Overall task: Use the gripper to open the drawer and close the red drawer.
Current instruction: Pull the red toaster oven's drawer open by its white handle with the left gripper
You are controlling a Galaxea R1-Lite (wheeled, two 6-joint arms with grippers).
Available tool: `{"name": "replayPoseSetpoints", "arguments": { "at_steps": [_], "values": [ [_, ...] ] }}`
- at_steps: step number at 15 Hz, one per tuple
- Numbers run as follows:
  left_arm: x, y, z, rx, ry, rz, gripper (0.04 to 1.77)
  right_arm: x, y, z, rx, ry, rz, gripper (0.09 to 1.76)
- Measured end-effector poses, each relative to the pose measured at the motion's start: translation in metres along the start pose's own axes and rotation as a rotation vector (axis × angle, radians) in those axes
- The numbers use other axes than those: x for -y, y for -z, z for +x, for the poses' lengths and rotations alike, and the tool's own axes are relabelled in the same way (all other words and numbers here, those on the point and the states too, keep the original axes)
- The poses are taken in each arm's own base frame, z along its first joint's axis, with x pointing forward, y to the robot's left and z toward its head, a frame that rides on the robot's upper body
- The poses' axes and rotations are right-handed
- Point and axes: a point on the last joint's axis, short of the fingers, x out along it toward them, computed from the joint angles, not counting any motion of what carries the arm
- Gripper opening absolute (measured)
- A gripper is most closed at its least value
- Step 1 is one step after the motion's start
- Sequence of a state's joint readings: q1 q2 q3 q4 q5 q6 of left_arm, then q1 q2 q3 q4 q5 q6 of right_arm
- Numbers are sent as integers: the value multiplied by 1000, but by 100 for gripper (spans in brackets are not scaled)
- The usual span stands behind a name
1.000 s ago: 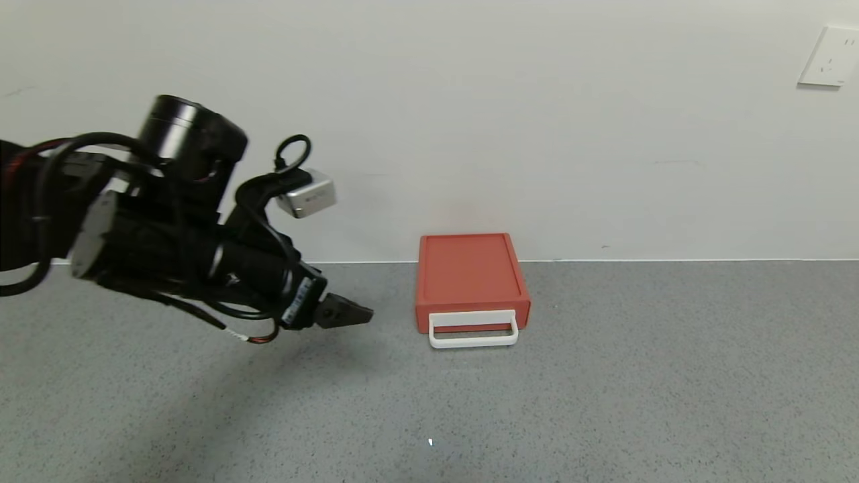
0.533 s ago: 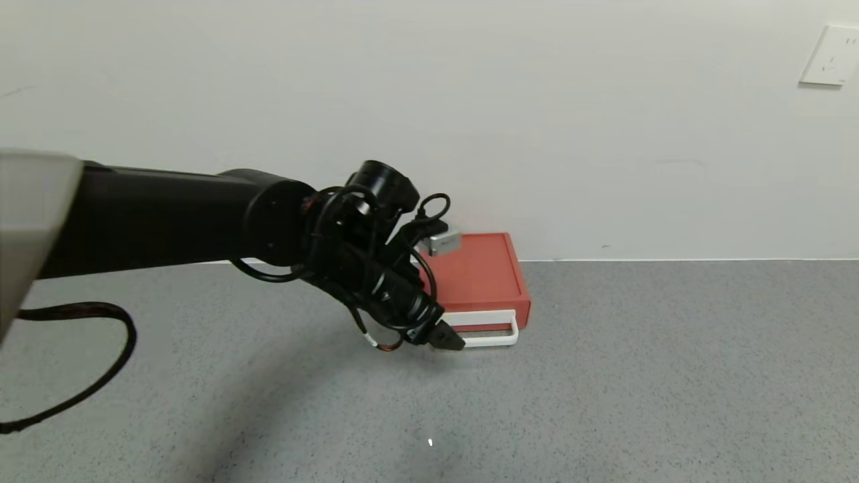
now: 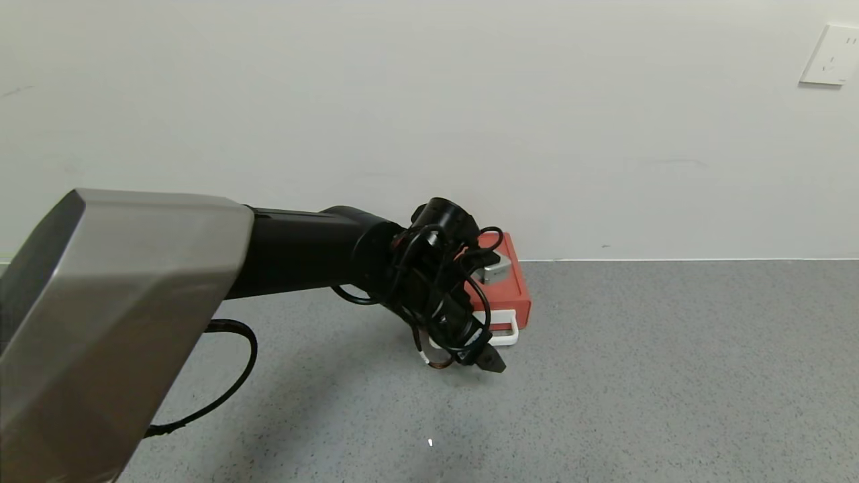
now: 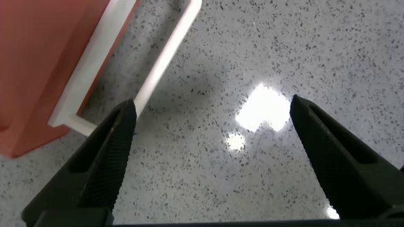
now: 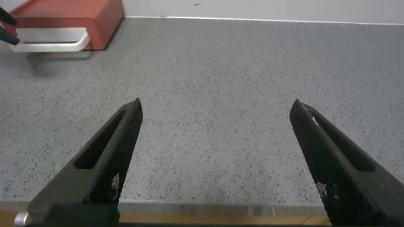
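Just in front of the drawer's handle (image 3: 504,333) is where the left gripper (image 3: 488,360) sits now. A second ago it hung well off to the drawer's left, half a second ago it was at the handle's left end, and now its tip is low over the grey floor (image 3: 637,376), just forward of the handle's middle. The arm crosses over the drawer's left half in the head view.

The red drawer (image 3: 517,285) sits against the wall (image 3: 470,100), front toward the robot, apparently shut, with the white U-shaped handle sticking out from the front.

In the left wrist view the fingers (image 4: 104,164) are spread wide. The handle bar (image 4: 136,75) lies beside one finger, not between the two. No contact yet.

My read: the approach is nearly done, but nothing is hooked. The next move needs the tip brought back and onto the bar so one finger gets behind it, then a pull away from the wall. Risk: the unit is light, so the whole box may slide instead of opening.

The right gripper (image 5: 211,167) is idle, well apart from the drawer, its fingers also wide and holding nothing.
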State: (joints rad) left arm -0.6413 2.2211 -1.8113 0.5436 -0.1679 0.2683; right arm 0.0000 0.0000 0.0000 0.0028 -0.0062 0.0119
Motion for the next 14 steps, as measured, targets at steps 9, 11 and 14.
{"name": "replayPoseSetpoints", "arguments": {
  "at_steps": [9,11,14],
  "values": [
    [-1,3,34,-22,24,40,175,0,0,0,1,0,0,171],
    [-2,0,37,-11,22,45,175,0,0,0,1,0,0,171],
    [-4,-3,42,16,25,51,175,0,0,0,1,0,0,171]
  ]
}}
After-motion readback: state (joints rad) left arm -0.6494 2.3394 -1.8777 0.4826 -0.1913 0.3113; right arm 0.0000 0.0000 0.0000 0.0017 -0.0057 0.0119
